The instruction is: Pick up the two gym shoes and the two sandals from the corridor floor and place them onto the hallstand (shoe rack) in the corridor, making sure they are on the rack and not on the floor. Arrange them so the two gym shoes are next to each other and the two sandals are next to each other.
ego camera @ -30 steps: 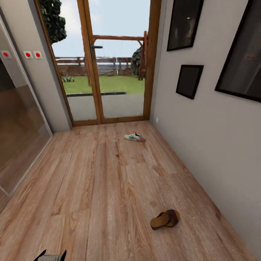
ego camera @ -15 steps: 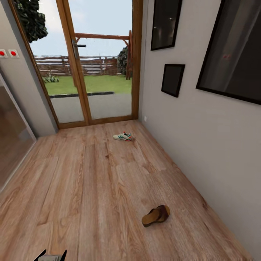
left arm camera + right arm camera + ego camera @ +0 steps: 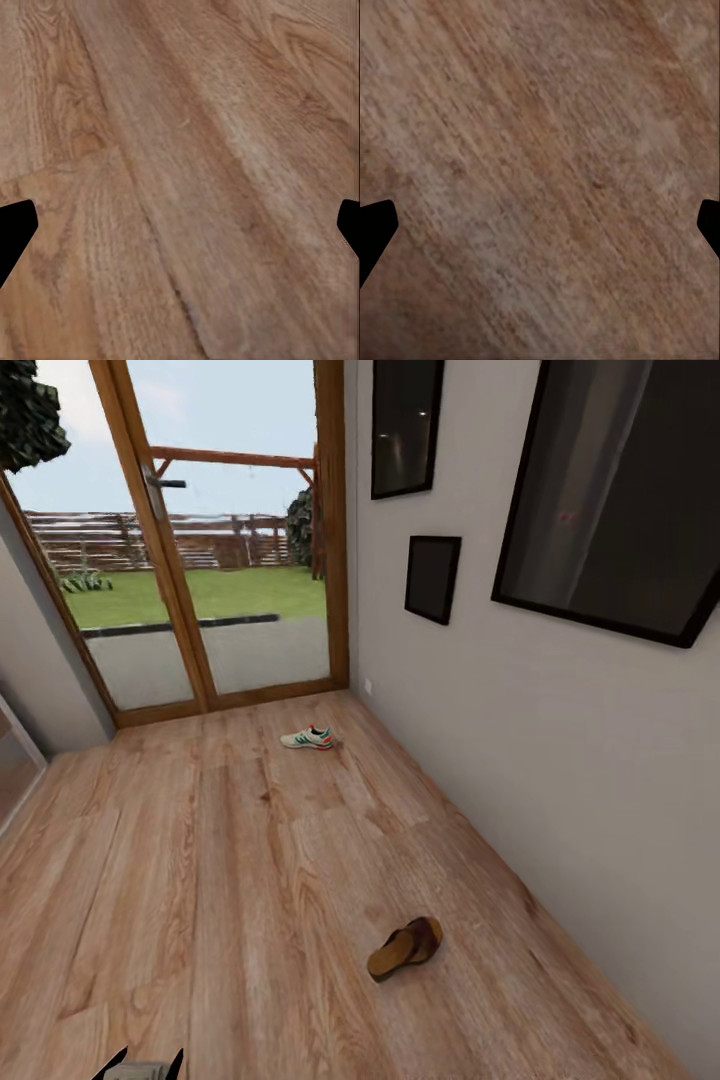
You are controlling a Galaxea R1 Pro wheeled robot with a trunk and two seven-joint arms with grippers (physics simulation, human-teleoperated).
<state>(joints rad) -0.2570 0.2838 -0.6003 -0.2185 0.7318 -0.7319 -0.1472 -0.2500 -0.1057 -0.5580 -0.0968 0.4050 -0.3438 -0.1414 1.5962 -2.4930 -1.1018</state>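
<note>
A: Item one, far end?
B: Glazed door [image 3: 190, 550], brown wooden frame, dark handle [image 3: 165, 483] on the middle post. Through the glass: lawn [image 3: 200, 592], wooden fence [image 3: 140, 540], dark shrub [image 3: 300, 525], a tree [image 3: 28, 415] at the upper corner, pale sky.

A: Wall to the right of the door?
B: Grey-white wall [image 3: 560, 760]. Three black-framed pictures: tall one [image 3: 407, 425] nearest the door, small one [image 3: 432, 578] below it, large one [image 3: 620, 490] closest to the camera. Small white socket [image 3: 368, 686] low down, just beside the door frame.
</note>
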